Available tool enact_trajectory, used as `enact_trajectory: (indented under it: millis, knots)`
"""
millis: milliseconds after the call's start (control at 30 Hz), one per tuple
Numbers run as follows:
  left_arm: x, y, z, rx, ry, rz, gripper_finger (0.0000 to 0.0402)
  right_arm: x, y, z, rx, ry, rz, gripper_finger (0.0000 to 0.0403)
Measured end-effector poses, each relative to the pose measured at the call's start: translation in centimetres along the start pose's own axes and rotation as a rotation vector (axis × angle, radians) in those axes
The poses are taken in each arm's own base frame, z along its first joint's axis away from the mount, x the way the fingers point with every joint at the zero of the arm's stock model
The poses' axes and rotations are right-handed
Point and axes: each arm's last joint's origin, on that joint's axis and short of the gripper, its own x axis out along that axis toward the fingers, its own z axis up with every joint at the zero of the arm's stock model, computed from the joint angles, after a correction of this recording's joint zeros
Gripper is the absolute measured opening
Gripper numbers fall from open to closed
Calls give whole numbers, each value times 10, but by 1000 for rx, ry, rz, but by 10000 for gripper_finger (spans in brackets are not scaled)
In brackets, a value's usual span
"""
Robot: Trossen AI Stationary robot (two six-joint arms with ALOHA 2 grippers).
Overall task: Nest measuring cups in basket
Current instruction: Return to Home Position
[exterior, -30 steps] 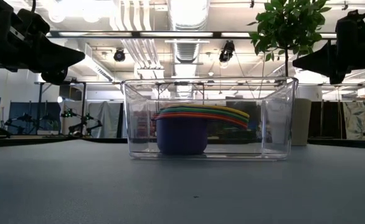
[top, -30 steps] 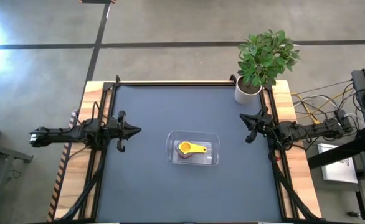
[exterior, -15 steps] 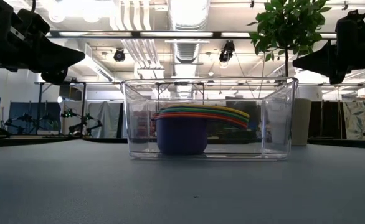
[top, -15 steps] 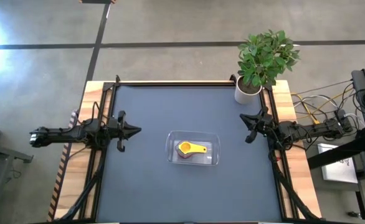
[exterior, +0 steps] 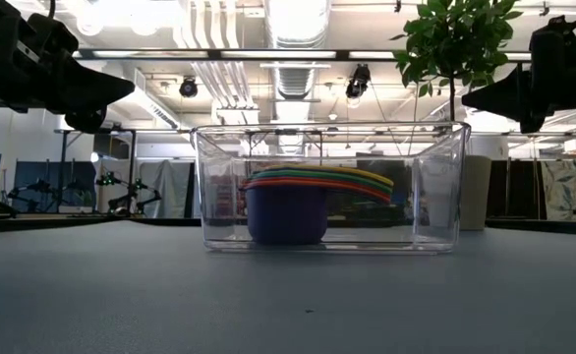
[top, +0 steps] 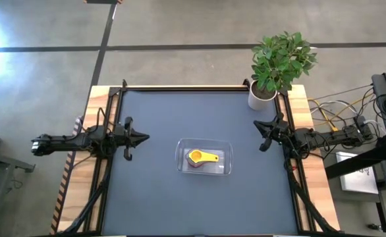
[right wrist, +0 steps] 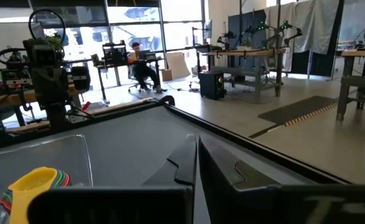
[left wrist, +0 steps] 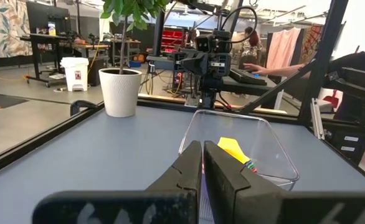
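Note:
The clear basket (top: 227,164) stands at the middle of the table. Inside it the measuring cups (exterior: 298,192) sit nested in one stack on its floor, the blue one lowest and the yellow one (top: 197,157) on top, handles pointing toward the table's right. My left gripper (top: 145,137) hovers shut at the table's left edge, level, pointing at the basket. My right gripper (top: 257,126) hovers shut at the right edge, level, well clear of the basket (left wrist: 282,165). The stack (right wrist: 30,183) shows in both wrist views.
A white pot with a green plant (top: 265,92) stands at the table's far right corner, close to my right arm. Black rails (top: 180,87) frame the table. A person sits at a desk (right wrist: 142,68) in the room beyond.

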Motion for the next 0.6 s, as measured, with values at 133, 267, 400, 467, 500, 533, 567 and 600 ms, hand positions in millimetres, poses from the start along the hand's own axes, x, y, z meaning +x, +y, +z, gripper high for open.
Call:
enact_trajectory:
  millis: [133, 267, 400, 467, 500, 533, 567, 600]
  knots:
    - [0, 0, 0, 0, -1, -1, 0, 0, 0, 0, 0, 0, 0, 9]
    - [0, 0, 0, -1, -1, -1, 0, 0, 0, 0, 0, 0, 0, 9]
    - [0, 0, 0, -1, -3, -7, 0, 0, 0, 0, 0, 0, 0, 9]
    - [0, 0, 0, 0, 0, -7, 0, 0, 0, 0, 0, 0, 0, 9]
    - [0, 0, 0, 0, 2, -7, 0, 0, 0, 0, 0, 0, 0, 9]
    - [0, 0, 1, 0, 0, -7, 0, 0, 0, 0, 0, 0, 0, 9]
    - [0, 0, 2, -1, -4, -7, 0, 0, 0, 0, 0, 0, 0, 9]
    - [0, 0, 3, -2, -12, -8, 0, 0, 0, 0, 0, 0, 0, 9]
